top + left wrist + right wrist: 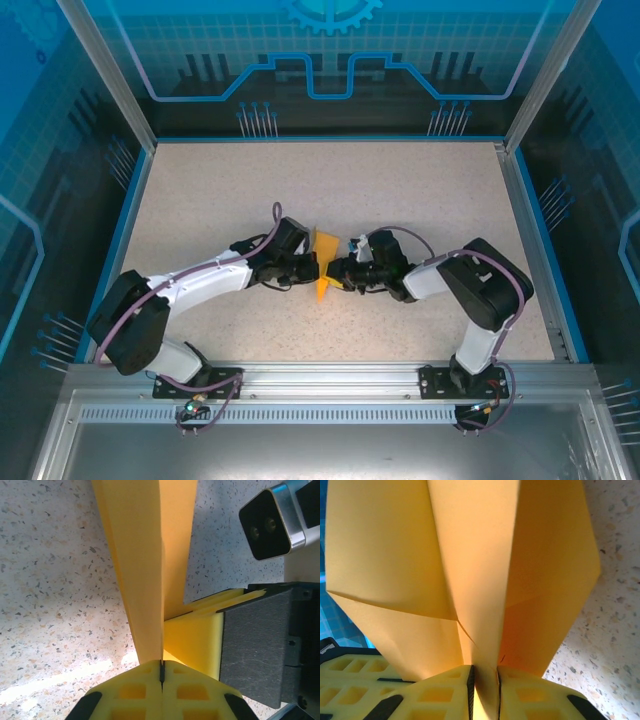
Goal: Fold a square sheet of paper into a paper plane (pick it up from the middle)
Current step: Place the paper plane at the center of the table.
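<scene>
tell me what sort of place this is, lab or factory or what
Most likely a robotics lab or demo cell: a speckled table fenced by aluminium posts and blue panels printed with circuit-and-gear graphics, with the left arm and right arm bolted to a metal rail at its near edge.

We see the orange paper [145,570] as thin, matt and smooth, crisply creased. The table [50,580] looks like pale speckled stone with a slight sheen. The left gripper [161,672] has fingers [130,695] of matt yellow moulded plastic; a dark grey block [255,645] on the right gripper [485,680] looks finely textured, and the frame rails [330,378] look like brushed metal.
</scene>
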Motion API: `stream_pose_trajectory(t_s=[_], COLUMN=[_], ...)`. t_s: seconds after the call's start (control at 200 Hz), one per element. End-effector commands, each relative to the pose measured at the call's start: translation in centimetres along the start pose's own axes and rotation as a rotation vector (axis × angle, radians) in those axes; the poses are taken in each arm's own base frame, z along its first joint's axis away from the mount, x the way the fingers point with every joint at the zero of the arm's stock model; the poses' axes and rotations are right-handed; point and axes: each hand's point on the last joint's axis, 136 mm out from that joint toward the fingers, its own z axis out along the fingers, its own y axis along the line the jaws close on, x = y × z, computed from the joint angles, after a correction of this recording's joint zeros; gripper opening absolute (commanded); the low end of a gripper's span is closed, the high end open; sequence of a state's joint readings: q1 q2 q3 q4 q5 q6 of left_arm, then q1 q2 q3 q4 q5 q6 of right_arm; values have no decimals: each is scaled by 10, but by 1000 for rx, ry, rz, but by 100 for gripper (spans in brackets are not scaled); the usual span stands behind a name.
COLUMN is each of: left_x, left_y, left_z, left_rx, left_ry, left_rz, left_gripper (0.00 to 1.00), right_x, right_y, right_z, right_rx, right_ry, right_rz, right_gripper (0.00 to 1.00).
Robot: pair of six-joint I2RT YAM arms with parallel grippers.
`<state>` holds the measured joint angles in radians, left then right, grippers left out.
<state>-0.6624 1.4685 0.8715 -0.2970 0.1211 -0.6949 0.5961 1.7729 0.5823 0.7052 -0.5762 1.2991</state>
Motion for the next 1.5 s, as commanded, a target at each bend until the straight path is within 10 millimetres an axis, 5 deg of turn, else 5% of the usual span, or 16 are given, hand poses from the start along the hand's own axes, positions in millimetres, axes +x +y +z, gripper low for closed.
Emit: stream_pose_trajectory(t_s=[0.0, 0.235, 0.335, 0.58, 0.86, 1.491], left_x=[-8, -7, -7, -10, -11, -3], left_y=[-2, -1, 2, 5, 9, 34], left_z=[-8, -9, -11, -18, -24, -15], left_rx=[26, 28, 17, 14, 14, -18], left_ry=[-39, -34, -32, -40, -33, 26], left_rz=[-24, -29, -29, -25, -31, -48], left_gripper=[0, 0, 12, 25, 41, 57], right_x=[-3, -3, -4, 7, 6, 5], right_y=[15, 17, 17, -19, -34, -54], right_z=[8, 9, 4, -38, -71, -53], right_rx=[-43, -31, 27, 544, 880, 1107], right_ry=[-6, -1, -1, 43, 87, 168], right_rz=[-29, -47, -99, -367, -542, -701], right_gripper=[17, 8, 2, 0, 0, 17])
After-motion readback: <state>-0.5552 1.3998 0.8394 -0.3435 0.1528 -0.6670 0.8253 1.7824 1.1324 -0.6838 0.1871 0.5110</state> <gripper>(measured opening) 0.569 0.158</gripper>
